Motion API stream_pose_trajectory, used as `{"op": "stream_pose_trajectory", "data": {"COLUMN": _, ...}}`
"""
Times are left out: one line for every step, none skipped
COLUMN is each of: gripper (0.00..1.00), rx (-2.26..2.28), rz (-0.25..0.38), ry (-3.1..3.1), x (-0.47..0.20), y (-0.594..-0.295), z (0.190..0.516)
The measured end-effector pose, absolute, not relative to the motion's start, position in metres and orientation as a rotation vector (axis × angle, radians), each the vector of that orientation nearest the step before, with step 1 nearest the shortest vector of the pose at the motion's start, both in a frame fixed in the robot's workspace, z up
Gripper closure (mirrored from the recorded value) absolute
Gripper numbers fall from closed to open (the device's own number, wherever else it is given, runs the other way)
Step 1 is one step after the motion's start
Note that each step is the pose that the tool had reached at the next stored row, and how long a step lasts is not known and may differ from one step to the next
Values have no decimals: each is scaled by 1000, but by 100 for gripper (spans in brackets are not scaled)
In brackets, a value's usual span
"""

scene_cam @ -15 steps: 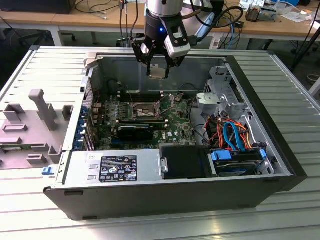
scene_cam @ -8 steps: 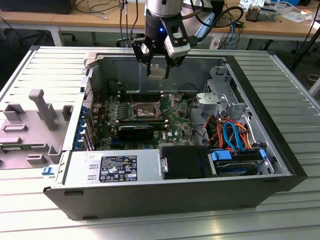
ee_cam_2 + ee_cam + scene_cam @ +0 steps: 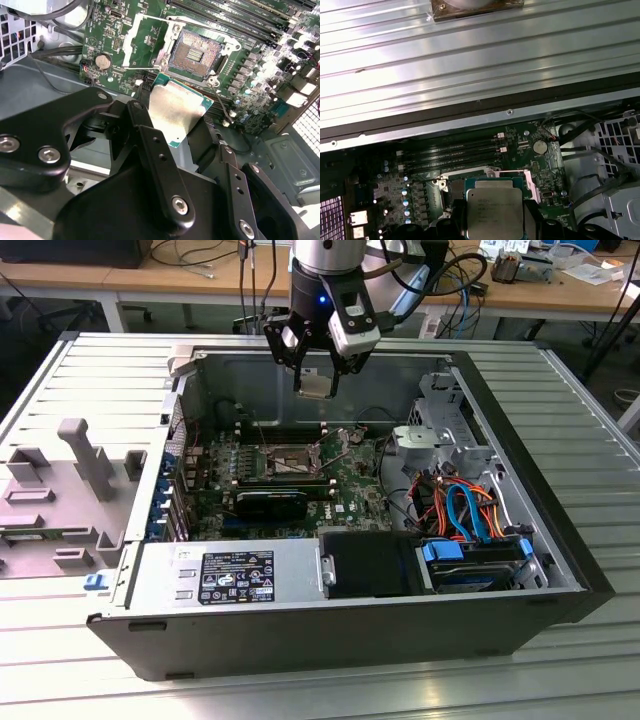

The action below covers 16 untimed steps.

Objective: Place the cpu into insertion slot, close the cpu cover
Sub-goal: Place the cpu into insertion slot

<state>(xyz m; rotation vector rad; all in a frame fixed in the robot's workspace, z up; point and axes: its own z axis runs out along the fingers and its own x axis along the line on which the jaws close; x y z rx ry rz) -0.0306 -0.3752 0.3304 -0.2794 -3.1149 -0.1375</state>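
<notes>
Insertion slot (image 3: 285, 462) lies open on the board with its pins bare. The gripper (image 3: 317, 382) hangs well above it, clenched on the cpu (image 3: 172, 107) by two opposite edges. The cpu cover (image 3: 130, 40) is flipped back beside the slot, clear of it. Judgement: to seat the chip well, get it level, squared to the rim and centred, then set it down gently without scraping pins.
</notes>
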Motion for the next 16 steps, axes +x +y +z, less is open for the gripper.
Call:
{"op": "stream_pose_trajectory", "data": {"gripper": 45, "rx": -282, "rz": -137, "ry": -3115, "x": -31, "y": -375, "z": 330}}
{"op": "stream_pose_trajectory", "data": {"gripper": 45, "rx": -285, "rz": -137, "ry": -3115, "x": -31, "y": -375, "z": 330}}
{"op": "stream_pose_trajectory", "data": {"gripper": 45, "rx": -286, "rz": -137, "ry": -3114, "x": -31, "y": -375, "z": 330}}
{"op": "stream_pose_trajectory", "data": {"gripper": 45, "rx": -287, "rz": -138, "ry": -3114, "x": -31, "y": -375, "z": 330}}
{"op": "stream_pose_trajectory", "data": {"gripper": 45, "rx": -290, "rz": -137, "ry": -3114, "x": -31, "y": -375, "z": 330}}
{"op": "stream_pose_trajectory", "data": {"gripper": 45, "rx": -291, "rz": -137, "ry": -3114, "x": -31, "y": -375, "z": 330}}
{"op": "stream_pose_trajectory", "data": {"gripper": 45, "rx": -293, "rz": -137, "ry": -3114, "x": -31, "y": -375, "z": 330}}
{"op": "stream_pose_trajectory", "data": {"gripper": 45, "rx": -294, "rz": -138, "ry": -3114, "x": -31, "y": -375, "z": 330}}
{"op": "stream_pose_trajectory", "data": {"gripper": 45, "rx": -296, "rz": -138, "ry": -3114, "x": -31, "y": -375, "z": 330}}
{"op": "stream_pose_trajectory", "data": {"gripper": 45, "rx": -297, "rz": -138, "ry": -3114, "x": -31, "y": -375, "z": 330}}
{"op": "stream_pose_trajectory", "data": {"gripper": 45, "rx": -300, "rz": -137, "ry": -3114, "x": -31, "y": -375, "z": 330}}
{"op": "stream_pose_trajectory", "data": {"gripper": 45, "rx": -301, "rz": -138, "ry": -3113, "x": -31, "y": -375, "z": 330}}
{"op": "stream_pose_trajectory", "data": {"gripper": 45, "rx": -302, "rz": -138, "ry": -3113, "x": -31, "y": -375, "z": 330}}
{"op": "stream_pose_trajectory", "data": {"gripper": 45, "rx": -303, "rz": -138, "ry": -3113, "x": -31, "y": -375, "z": 330}}
{"op": "stream_pose_trajectory", "data": {"gripper": 45, "rx": -305, "rz": -138, "ry": -3113, "x": -31, "y": -375, "z": 330}}
{"op": "stream_pose_trajectory", "data": {"gripper": 45, "rx": -306, "rz": -138, "ry": -3113, "x": -31, "y": -375, "z": 330}}
